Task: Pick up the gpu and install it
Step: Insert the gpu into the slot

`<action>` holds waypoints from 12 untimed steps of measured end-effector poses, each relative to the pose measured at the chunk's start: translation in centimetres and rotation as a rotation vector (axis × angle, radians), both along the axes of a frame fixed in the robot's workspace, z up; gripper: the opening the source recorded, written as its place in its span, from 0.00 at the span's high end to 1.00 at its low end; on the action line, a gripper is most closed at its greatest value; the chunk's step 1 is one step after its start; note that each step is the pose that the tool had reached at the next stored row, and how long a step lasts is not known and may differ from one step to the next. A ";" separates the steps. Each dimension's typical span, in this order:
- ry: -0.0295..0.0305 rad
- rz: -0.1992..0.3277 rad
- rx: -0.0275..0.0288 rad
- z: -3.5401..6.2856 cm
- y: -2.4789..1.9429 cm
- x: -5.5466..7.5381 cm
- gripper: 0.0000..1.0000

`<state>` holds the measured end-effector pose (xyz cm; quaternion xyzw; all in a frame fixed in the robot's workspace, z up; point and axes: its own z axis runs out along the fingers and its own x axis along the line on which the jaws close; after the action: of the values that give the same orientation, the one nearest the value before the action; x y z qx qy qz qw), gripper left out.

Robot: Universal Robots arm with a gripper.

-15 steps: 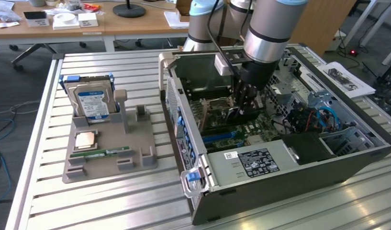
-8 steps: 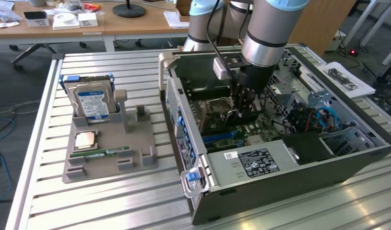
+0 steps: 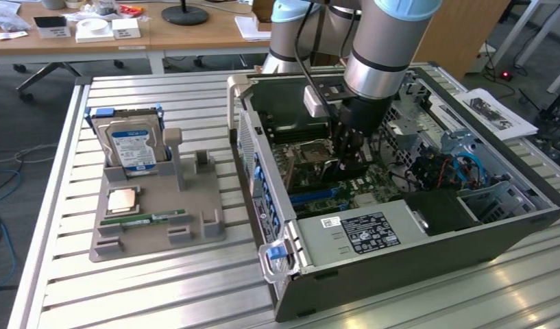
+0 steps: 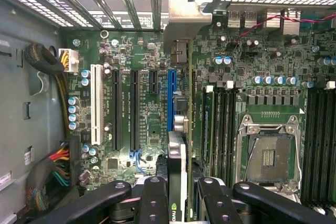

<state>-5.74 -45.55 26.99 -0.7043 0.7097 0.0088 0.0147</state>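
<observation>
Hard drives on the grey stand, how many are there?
1: a blue-label hard drive standing upright in the grey stand. Another could hide behind it.

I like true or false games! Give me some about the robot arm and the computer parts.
1. The end effector is down inside the open computer case. True.
2. The end effector grips the gpu. True.
3. The hard drive lies flat inside the case. False: it stands upright in the grey holder, outside the case.
4. The RAM stick is in the end effector. False: it stands on its long edge in the grey holder.
</observation>
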 end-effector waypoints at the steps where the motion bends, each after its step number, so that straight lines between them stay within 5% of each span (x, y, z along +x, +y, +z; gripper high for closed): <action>1: 0.0000 0.000 0.0001 -0.01 0.00 0.0 0.73; 12: -0.0001 0.000 0.0003 -0.03 0.01 -0.4 0.73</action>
<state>-6.12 -45.55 26.96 -0.7043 0.7097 0.0088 0.0148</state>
